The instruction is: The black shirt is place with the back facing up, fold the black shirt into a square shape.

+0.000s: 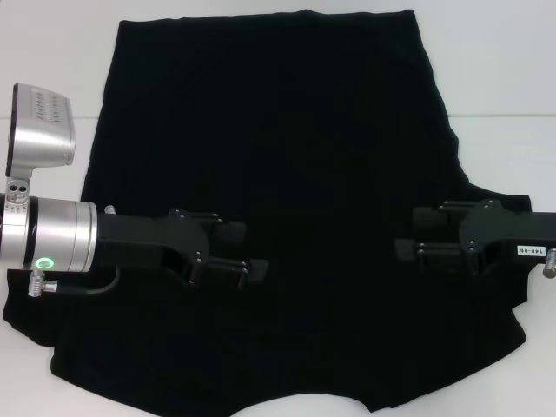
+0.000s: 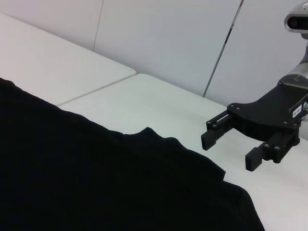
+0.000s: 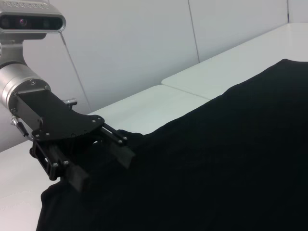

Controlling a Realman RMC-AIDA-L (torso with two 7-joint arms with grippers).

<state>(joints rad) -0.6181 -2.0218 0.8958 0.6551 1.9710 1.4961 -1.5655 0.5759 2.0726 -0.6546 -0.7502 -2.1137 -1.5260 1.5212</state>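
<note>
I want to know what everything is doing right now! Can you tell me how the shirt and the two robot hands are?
black shirt: spread flat on the white table, plain side up, not folded.
left gripper: jaws open, empty, hovering over the shirt's left part.
right gripper: jaws open, empty, hovering over the shirt's right part.

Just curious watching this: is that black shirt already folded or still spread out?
Spread out: the black shirt lies flat, one layer, sleeves out, no folds visible.
</note>
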